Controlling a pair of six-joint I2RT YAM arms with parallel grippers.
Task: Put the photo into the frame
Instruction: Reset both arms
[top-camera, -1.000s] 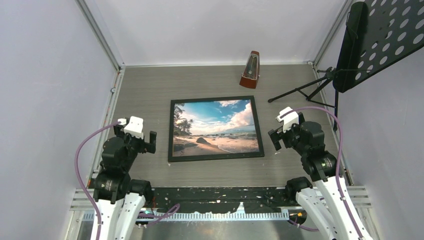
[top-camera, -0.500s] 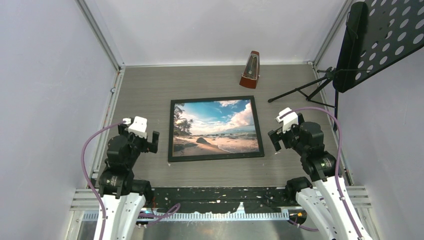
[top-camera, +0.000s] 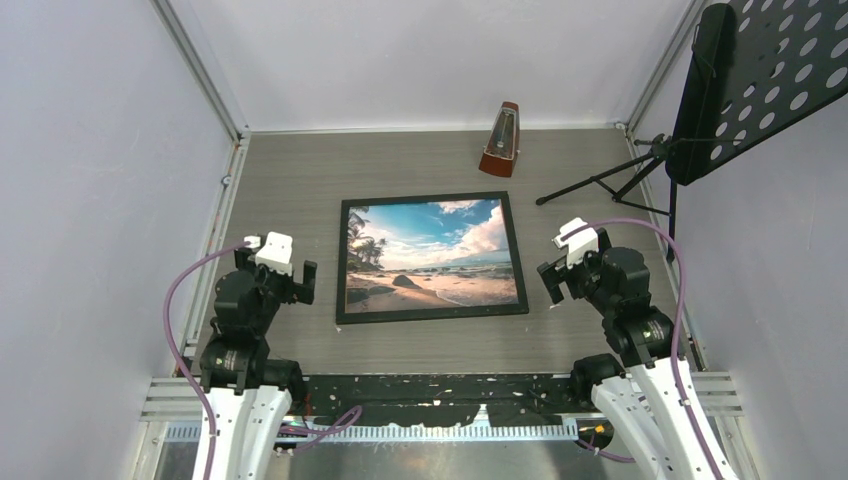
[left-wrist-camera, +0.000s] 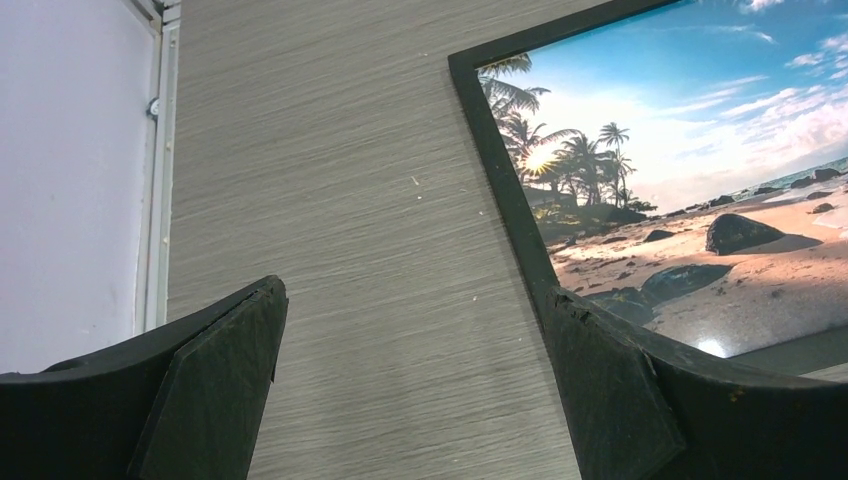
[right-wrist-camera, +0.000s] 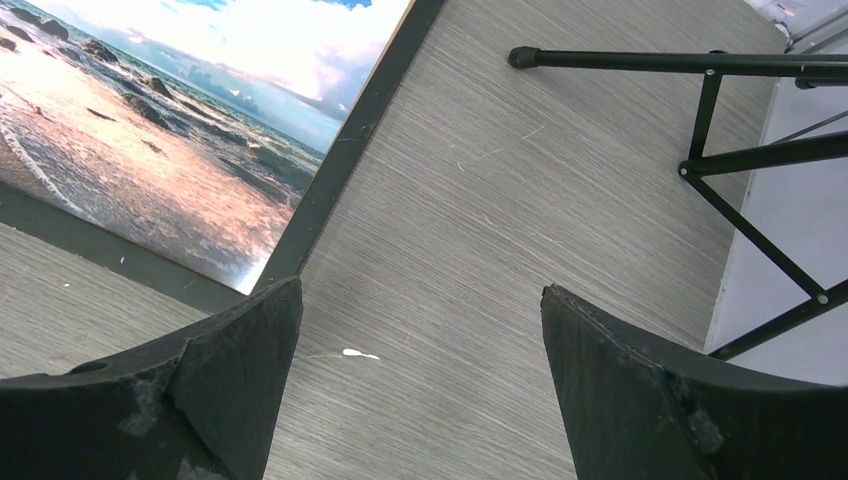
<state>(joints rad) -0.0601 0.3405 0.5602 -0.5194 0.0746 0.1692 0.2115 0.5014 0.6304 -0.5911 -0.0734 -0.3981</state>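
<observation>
Photo (top-camera: 432, 255) sits in frame (top-camera: 430, 312), face up, flat mid-desk (top-camera: 300, 180). L gripper (left-wrist-camera: 412, 300) & R gripper (right-wrist-camera: 420, 295) both spread wide, empty, flanking frame w/o touching. Looks done imo. Back off straight up, no sideways sweep: frame prob slides easy.

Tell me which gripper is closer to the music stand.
The right gripper: the music stand is on its side; the left gripper sits across the frame.

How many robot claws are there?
2. The left gripper is just left of the picture frame, and the right gripper is just right of it. Both are open and empty. None seem hidden.
</observation>
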